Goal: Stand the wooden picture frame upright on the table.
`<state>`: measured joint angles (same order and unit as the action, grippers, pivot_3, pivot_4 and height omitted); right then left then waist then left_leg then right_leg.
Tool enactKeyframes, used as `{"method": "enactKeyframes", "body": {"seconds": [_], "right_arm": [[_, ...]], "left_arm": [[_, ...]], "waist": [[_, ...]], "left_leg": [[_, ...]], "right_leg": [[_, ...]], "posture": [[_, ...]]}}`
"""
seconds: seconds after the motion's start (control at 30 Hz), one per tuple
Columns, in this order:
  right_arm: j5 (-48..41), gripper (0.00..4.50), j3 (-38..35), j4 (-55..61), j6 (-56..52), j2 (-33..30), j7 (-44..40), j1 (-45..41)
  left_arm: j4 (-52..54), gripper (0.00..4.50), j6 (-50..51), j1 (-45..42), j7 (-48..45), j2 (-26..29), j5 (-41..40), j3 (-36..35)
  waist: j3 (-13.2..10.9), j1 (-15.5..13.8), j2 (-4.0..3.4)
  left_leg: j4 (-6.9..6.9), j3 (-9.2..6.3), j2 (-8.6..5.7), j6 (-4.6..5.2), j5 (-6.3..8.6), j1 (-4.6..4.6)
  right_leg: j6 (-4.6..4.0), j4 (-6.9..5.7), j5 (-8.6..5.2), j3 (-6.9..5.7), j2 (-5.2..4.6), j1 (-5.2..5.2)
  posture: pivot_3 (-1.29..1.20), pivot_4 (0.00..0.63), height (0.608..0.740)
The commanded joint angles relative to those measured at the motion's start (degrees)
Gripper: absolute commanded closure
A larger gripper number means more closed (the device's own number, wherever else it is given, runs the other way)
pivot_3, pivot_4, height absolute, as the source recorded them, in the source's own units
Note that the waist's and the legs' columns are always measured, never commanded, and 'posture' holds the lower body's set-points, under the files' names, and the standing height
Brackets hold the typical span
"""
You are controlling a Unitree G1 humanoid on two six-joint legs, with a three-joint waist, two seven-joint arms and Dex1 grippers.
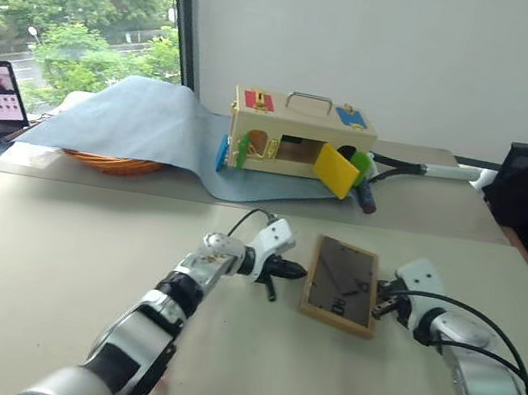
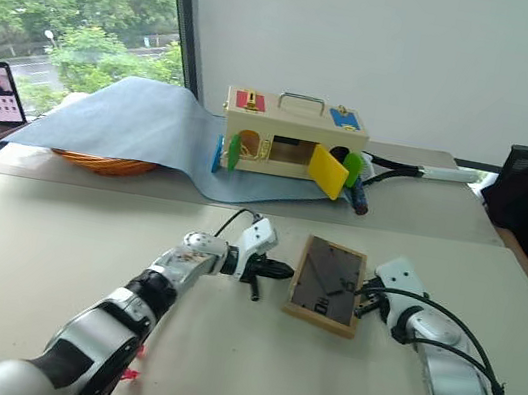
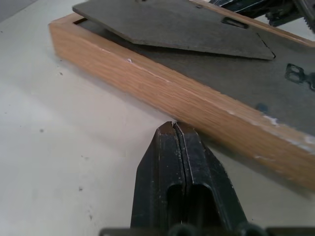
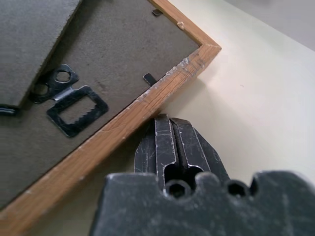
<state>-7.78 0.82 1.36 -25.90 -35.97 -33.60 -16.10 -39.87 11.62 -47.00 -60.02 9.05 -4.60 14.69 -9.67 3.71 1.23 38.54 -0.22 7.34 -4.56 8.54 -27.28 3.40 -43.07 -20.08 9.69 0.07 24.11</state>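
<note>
Lower centre, the wooden picture frame (image 1: pixel 342 284) lies back-up (unraised) on the table (image 1: pixel 52 253), left gripper (image 1: pixel 294 270) and right gripper (image 1: pixel 381 304) flanking it, fingers pressed together.

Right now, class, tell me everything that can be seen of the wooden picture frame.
The wooden picture frame is a small rectangle of light, slightly scuffed wood. It lies flat on the table, dark grey back up, showing a fold-out stand, metal hanger and clips. The left gripper and right gripper, jaws shut, press at opposite long edges.
</note>
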Motion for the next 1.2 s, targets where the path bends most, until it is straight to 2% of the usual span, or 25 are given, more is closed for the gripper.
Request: {"method": "enactKeyframes", "body": {"seconds": [0.03,0.23,0.4,0.73,0.77,0.87,0.93,1.0,1.07,1.1,1.2], "right_arm": [[-0.9,4.50,6.5,5.2,-0.8,2.5,-4.8,0.8],[-0.7,4.50,11.4,11.0,-5.5,4.1,-6.4,1.7],[-0.9,4.50,13.8,14.1,-9.4,5.1,-6.4,2.0],[-0.4,4.50,14.0,16.1,-13.7,3.5,-6.6,2.5],[-0.5,4.50,13.3,16.0,-13.5,2.9,-6.9,2.6],[-2.6,4.50,7.3,16.6,-10.5,-1.0,-9.4,2.4],[-4.0,4.50,3.3,16.6,-7.5,-3.9,-11.7,2.0],[-4.4,4.50,1.9,16.0,-4.8,-6.0,-13.5,2.2],[-4.1,4.50,1.6,14.3,-1.5,-7.3,-15.0,2.9],[-3.5,4.50,2.0,13.2,0.6,-7.9,-15.9,3.2],[-0.4,4.50,4.7,10.3,7.2,-9.5,-18.4,4.2]], "left_arm": [[15.0,4.44,10.3,7.8,-4.6,6.9,-1.0,1.5],[32.9,4.44,20.7,19.8,-4.9,19.3,-3.1,-0.4],[38.9,4.44,23.3,25.9,-4.3,26.6,-5.2,-3.8],[40.4,4.44,26.5,26.9,-0.4,27.4,-9.2,-7.2],[40.6,4.44,27.8,26.8,0.1,27.3,-10.6,-8.9],[43.9,4.44,42.3,25.2,7.3,23.6,-23.4,-25.1],[47.2,3.93,60.0,23.7,7.0,28.7,-29.2,-30.4],[46.0,3.36,74.6,21.8,4.8,30.8,-35.9,-35.2],[43.3,2.69,80.1,21.6,5.8,32.1,-44.0,-36.4],[42.2,2.21,80.7,22.1,7.4,33.1,-49.2,-35.5],[39.6,1.30,80.9,23.3,16.4,34.5,-63.4,-30.3]], "waist": [[0.1,0.7,-0.01],[0.2,1.4,0.11],[0.3,1.8,0.30],[0.3,1.7,0.34],[0.3,1.7,0.34],[0.2,1.5,0.45],[0.1,1.2,0.64],[-0.1,0.9,0.78],[-0.1,0.3,0.78],[-0.1,0.2,0.78],[-0.1,-0.4,0.78]], "left_leg": [[-0.08,0.00,0.02,0.00,0.00,0.05],[-0.38,-0.02,0.07,-0.05,-0.03,0.47],[-0.55,-0.01,0.12,-0.07,0.04,1.25],[-0.60,-0.01,0.12,-0.08,0.04,1.30],[-0.60,-0.01,0.12,-0.08,0.04,1.30],[-0.60,-0.02,0.12,-0.08,0.04,1.18],[-0.60,-0.02,0.12,-0.08,0.04,0.96],[-0.60,-0.02,0.11,-0.09,0.03,0.73],[-0.60,-0.02,0.08,-0.09,0.03,0.31],[-0.61,-0.02,0.08,-0.09,0.03,0.30],[-0.65,-0.03,0.09,-0.09,0.04,0.21]], "right_leg": [[-0.02,0.01,-0.01,0.00,0.00,-0.02],[-0.15,0.03,-0.10,-0.05,0.04,-0.27],[-0.24,0.11,-0.34,-0.10,0.03,-0.99],[-0.29,0.10,-0.39,-0.12,0.03,-0.97],[-0.29,0.10,-0.39,-0.12,0.03,-0.97],[-0.29,0.08,-0.40,-0.13,0.03,-0.86],[-0.28,0.07,-0.40,-0.16,0.03,-0.66],[-0.26,0.07,-0.40,-0.16,0.02,-0.43],[-0.25,0.07,-0.40,-0.17,-0.01,-0.02],[-0.25,0.10,-0.40,-0.18,-0.01,0.00],[-0.27,0.10,-0.41,-0.25,-0.03,0.06]], "posture": [[0.00,0.150,0.667],[0.00,0.150,0.667],[0.00,0.150,0.667],[0.00,0.150,0.667],[0.00,0.150,0.667],[0.00,0.150,0.667],[0.00,0.150,0.667],[0.00,0.150,0.667],[0.00,0.150,0.667],[0.00,0.150,0.667],[0.00,0.150,0.667]]}}
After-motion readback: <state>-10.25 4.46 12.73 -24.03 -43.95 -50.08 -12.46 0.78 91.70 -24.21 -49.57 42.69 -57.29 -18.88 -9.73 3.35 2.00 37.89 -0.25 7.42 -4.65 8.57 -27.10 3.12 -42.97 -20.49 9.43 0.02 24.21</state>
